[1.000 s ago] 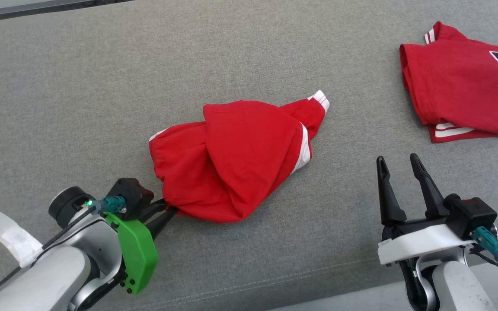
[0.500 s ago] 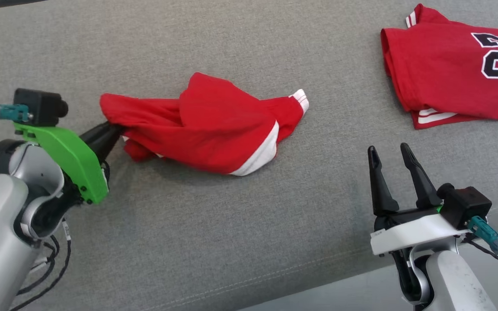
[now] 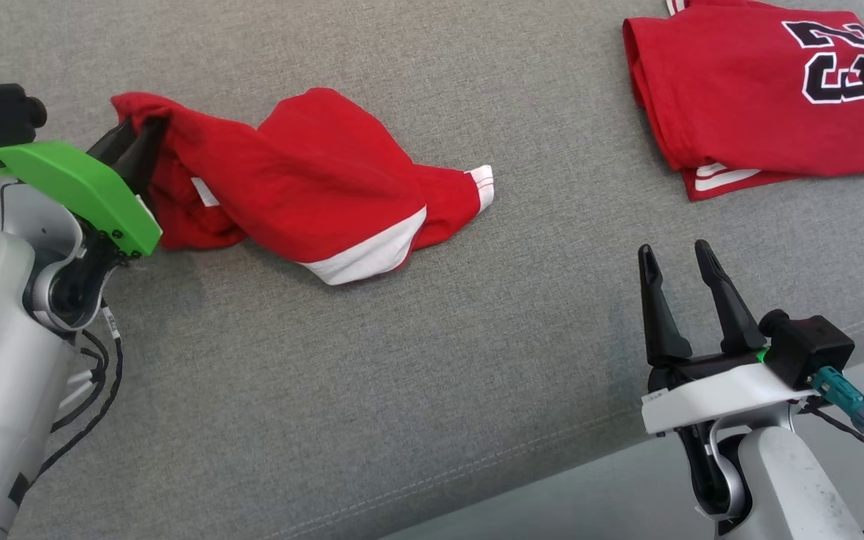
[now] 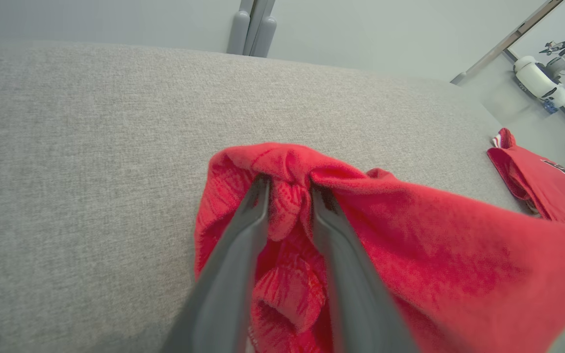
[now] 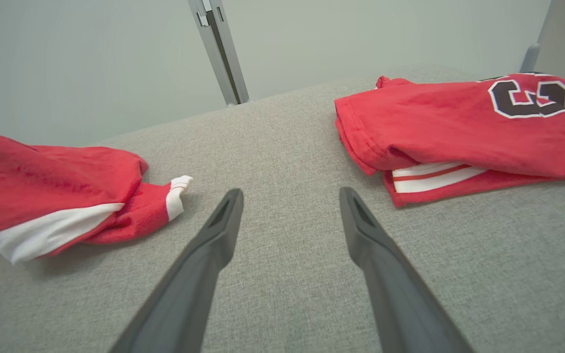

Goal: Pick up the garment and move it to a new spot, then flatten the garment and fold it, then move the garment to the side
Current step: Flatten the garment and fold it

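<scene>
The left gripper (image 4: 288, 182) pinches one end of the red garment (image 3: 312, 180). The right gripper (image 3: 676, 259), by the front edge of the cushion (image 3: 402, 375), is wide open and empty.

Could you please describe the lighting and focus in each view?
Head view: soft, even light, faint shadow under the crumpled garment. Left wrist view: left gripper blurred near the lens. Right wrist view: wide-angle stretch, folded jersey crisp.

A grey woven cushion (image 3: 372, 390), a stitched seam (image 3: 552, 451) running near its front edge, lies in soft, even light before a plain pale wall (image 5: 91, 63). A grey metal post (image 5: 218, 54) rises behind it; pale floor (image 3: 589, 514) borders it, with a white machine (image 4: 540, 81) in the distance.
</scene>
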